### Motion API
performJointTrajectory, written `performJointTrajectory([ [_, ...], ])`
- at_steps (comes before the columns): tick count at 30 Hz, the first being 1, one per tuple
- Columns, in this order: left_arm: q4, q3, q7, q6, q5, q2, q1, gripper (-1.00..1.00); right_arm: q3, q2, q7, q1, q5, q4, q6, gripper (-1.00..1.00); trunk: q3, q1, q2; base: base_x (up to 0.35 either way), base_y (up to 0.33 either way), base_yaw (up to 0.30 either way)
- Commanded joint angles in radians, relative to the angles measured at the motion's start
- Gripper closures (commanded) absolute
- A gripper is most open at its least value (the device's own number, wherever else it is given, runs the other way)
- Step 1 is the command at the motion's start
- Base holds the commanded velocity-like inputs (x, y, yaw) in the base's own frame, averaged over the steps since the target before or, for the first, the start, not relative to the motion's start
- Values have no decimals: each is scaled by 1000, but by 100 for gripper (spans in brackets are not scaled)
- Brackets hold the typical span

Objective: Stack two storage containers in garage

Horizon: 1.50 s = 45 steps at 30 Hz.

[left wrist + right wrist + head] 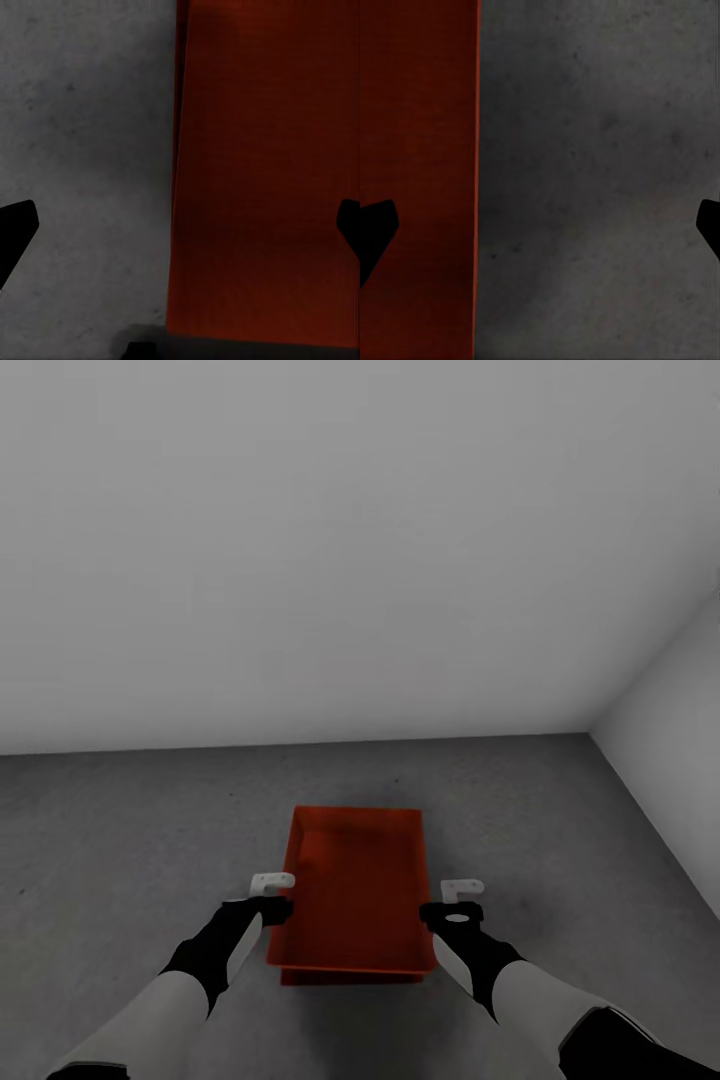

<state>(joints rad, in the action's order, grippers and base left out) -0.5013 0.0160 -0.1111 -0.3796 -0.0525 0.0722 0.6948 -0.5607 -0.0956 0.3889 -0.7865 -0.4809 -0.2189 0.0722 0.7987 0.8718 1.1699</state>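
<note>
Your left gripper (pixel 272 896) and right gripper (pixel 462 900) were both spread wide, each straddling 1 long edge of the upper of two stacked storage containers. Bare concrete lay outside each gripper, up to the walls (pixel 350 560).

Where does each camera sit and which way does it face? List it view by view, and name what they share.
Head view: on the head, looking forward and down at two stacked containers near a wall corner; both arms show, left gripper and right gripper astride the upper one's long walls.
Left wrist view: near the left gripper, looking down a container wall; dark fingers at the edges.
Right wrist view: the same on the other side; fingers spread.
Shared: container and floor.
</note>
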Motion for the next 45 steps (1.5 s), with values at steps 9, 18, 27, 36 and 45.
performJointTrajectory([
  [9,-2,2,-6,-5,-6,0,0,-100,-8,1,7,0,-4,-2,8,-100,-42,-35,-63,0,0,0],
  [18,-3,2,-5,-5,-6,0,0,-100,-8,2,8,0,-4,0,8,-100,-84,-69,-126,0,0,0],
  [27,-4,2,-5,-5,-6,0,0,-100,-8,2,8,0,-4,2,8,-100,-126,-104,-189,0,0,0],
  [36,-4,2,-6,-5,-6,0,0,-100,-8,2,8,0,-4,2,8,-100,-169,-138,-252,0,0,0],
  [45,-6,2,-4,-5,-6,0,0,-100,-8,2,8,0,-4,2,8,-100,-201,-161,-294,0,0,0],
])
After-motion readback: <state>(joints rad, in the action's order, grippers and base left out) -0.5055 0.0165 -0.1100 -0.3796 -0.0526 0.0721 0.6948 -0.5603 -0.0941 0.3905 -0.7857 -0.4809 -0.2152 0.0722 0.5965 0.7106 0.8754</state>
